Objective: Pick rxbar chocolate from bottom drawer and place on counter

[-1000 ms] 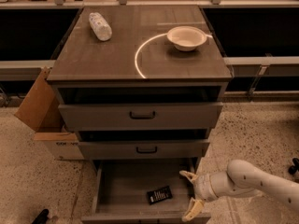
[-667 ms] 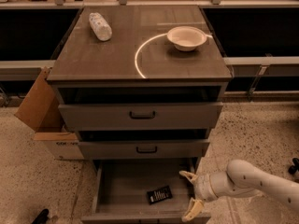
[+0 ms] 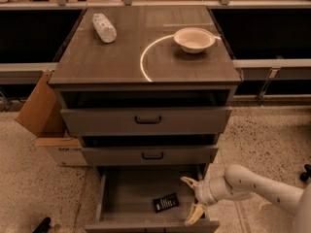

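Camera view: gripper (image 3: 189, 201) at bottom drawer (image 3: 104, 198) R edge, fingers (image 3: 187, 181) wide open, empty, just beside bar (image 3: 165, 202); lower vs earlier.

I see the flat black wrapped bar (image 3: 165, 202) lying right of centre in the deep grey bottom drawer (image 3: 127, 193), my spread claw (image 3: 192, 198) just right of it, below the wood-grain surface (image 3: 112, 57).

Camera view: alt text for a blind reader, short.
The gripper, fingers open, hangs over the right side of the open bottom drawer, just right of the rxbar lying flat inside. On the counter above sit a bowl and a white roll.
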